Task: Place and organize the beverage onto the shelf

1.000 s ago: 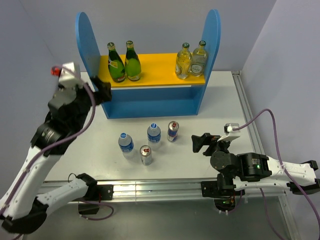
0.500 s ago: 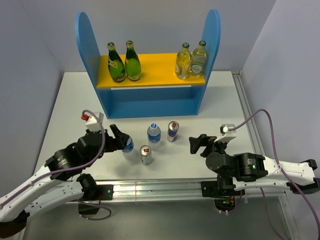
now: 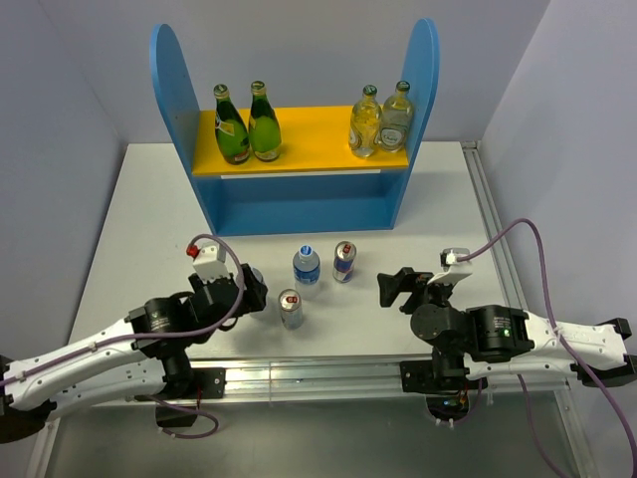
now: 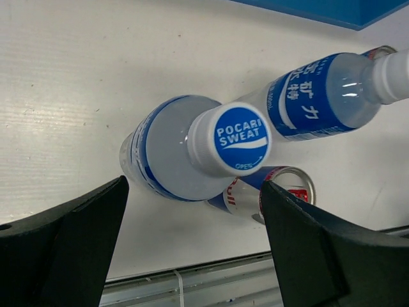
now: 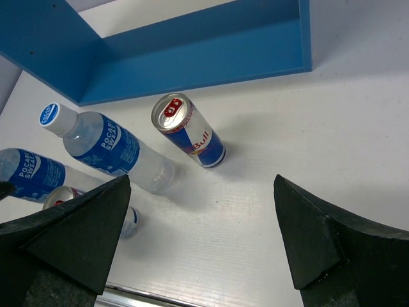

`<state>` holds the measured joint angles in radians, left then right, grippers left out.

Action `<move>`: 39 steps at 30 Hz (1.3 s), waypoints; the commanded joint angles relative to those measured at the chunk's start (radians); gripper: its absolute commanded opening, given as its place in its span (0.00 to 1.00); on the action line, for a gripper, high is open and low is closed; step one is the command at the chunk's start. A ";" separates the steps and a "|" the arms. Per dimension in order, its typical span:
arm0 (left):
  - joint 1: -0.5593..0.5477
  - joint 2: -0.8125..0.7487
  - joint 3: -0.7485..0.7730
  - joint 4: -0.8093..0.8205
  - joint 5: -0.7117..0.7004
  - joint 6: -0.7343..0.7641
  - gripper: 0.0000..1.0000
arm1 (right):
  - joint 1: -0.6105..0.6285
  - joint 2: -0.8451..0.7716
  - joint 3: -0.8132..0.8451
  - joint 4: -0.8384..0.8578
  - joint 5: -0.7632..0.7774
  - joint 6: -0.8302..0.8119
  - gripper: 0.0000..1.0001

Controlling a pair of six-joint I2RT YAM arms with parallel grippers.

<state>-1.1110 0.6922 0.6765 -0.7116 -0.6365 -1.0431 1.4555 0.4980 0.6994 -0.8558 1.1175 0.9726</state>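
The left hand (image 4: 195, 185), spread wide, has been brought down from the shelf (image 3: 299, 204) over the near-left water bottle (image 4: 160, 153); a grasp is judged imminent, nothing held yet.

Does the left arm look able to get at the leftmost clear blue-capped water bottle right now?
Probably yes: the left gripper hangs above the clear blue-capped water bottle, jaws open wide to either side, nothing between. The silver-blue can stands close beside it and might get brushed.
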 commanded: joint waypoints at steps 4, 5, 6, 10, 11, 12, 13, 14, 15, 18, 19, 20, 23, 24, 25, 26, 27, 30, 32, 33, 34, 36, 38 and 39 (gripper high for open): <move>-0.044 0.052 -0.070 0.087 -0.138 -0.094 0.91 | 0.006 -0.033 -0.017 0.004 0.028 0.018 1.00; -0.047 0.070 -0.081 0.099 -0.146 -0.110 0.91 | 0.006 -0.033 -0.018 0.004 0.028 0.020 1.00; -0.047 0.079 -0.106 0.141 -0.156 -0.110 0.91 | 0.008 -0.035 -0.018 0.001 0.030 0.020 1.00; -0.047 0.136 -0.161 0.234 -0.199 -0.124 0.91 | 0.008 -0.033 -0.017 -0.003 0.031 0.029 1.00; -0.047 0.159 -0.169 0.247 -0.209 -0.130 0.90 | 0.008 -0.033 -0.015 -0.008 0.031 0.031 1.00; -0.047 0.171 -0.187 0.259 -0.233 -0.135 0.90 | 0.006 -0.036 -0.018 -0.009 0.033 0.031 1.00; -0.047 0.191 -0.196 0.297 -0.245 -0.135 0.89 | 0.006 -0.036 -0.017 -0.008 0.033 0.031 1.00; -0.047 0.202 -0.195 0.308 -0.252 -0.130 0.88 | 0.006 -0.038 -0.020 -0.005 0.033 0.031 1.00; -0.047 0.210 -0.198 0.326 -0.259 -0.124 0.87 | 0.006 -0.039 -0.021 -0.002 0.033 0.029 1.00; -0.050 0.234 -0.203 0.353 -0.302 -0.136 0.83 | 0.006 -0.041 -0.023 -0.003 0.034 0.029 1.00; -0.052 0.246 -0.203 0.359 -0.321 -0.144 0.81 | 0.006 -0.039 -0.021 -0.006 0.033 0.034 1.00; -0.052 0.251 -0.203 0.368 -0.327 -0.147 0.78 | 0.008 -0.042 -0.023 -0.009 0.034 0.034 1.00; -0.052 0.277 -0.209 0.397 -0.356 -0.143 0.73 | 0.006 -0.045 -0.024 -0.006 0.034 0.032 1.00; -0.050 0.286 -0.210 0.405 -0.362 -0.141 0.72 | 0.006 -0.045 -0.024 -0.003 0.034 0.031 1.00; -0.050 0.303 -0.210 0.414 -0.367 -0.133 0.71 | 0.008 -0.045 -0.024 -0.003 0.034 0.031 1.00; -0.050 0.314 -0.210 0.422 -0.379 -0.129 0.70 | 0.006 -0.045 -0.026 -0.002 0.034 0.032 1.00; -0.050 0.325 -0.209 0.432 -0.385 -0.127 0.68 | 0.006 -0.045 -0.026 -0.003 0.034 0.032 1.00; -0.050 0.368 -0.201 0.449 -0.407 -0.117 0.54 | 0.006 -0.050 -0.026 -0.003 0.034 0.032 1.00; -0.050 0.398 -0.189 0.449 -0.428 -0.115 0.22 | 0.008 -0.056 -0.031 -0.002 0.034 0.031 1.00; -0.050 0.406 -0.183 0.442 -0.436 -0.115 0.17 | 0.008 -0.056 -0.029 -0.002 0.034 0.029 1.00; -0.049 0.418 -0.178 0.445 -0.442 -0.106 0.14 | 0.008 -0.059 -0.031 0.001 0.033 0.029 1.00; -0.047 0.423 -0.160 0.445 -0.460 -0.075 0.03 | 0.006 -0.061 -0.034 0.006 0.033 0.021 1.00; -0.032 0.421 -0.144 0.474 -0.460 -0.035 0.00 | 0.008 -0.061 -0.034 0.009 0.031 0.020 1.00; -0.024 0.417 -0.144 0.495 -0.448 0.019 0.00 | 0.006 -0.061 -0.032 0.006 0.031 0.021 1.00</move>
<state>-1.1553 1.1137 0.4908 -0.2733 -1.0534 -1.1187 1.4555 0.4480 0.6777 -0.8581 1.1179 0.9791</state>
